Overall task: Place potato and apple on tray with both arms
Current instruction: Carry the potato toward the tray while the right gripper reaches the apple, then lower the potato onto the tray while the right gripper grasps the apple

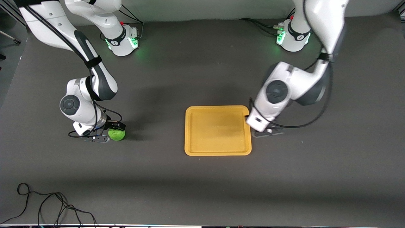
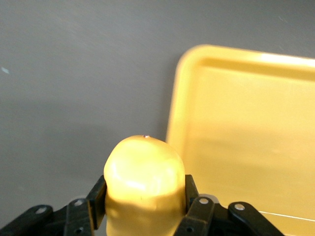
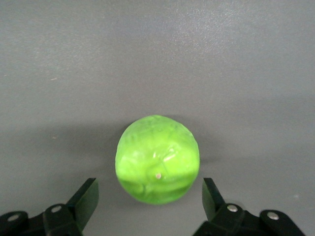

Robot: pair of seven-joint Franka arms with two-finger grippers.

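The orange-yellow tray [image 1: 217, 148] lies at the middle of the table and is bare. My left gripper [image 1: 265, 131] is held up beside the tray's edge toward the left arm's end. In the left wrist view this gripper [image 2: 144, 196] is shut on the yellow-tan potato [image 2: 142, 169], with the tray [image 2: 246, 128] close by; the front view hides the potato under the wrist. The green apple [image 1: 116, 134] sits on the table toward the right arm's end. My right gripper [image 1: 110, 133] is low at the apple. Its fingers stand open on either side of the apple [image 3: 157, 157], not touching it.
A loose black cable [image 1: 47, 205] lies on the table at the corner nearest the front camera, toward the right arm's end. The two arm bases [image 1: 123, 39] stand along the table's edge farthest from that camera.
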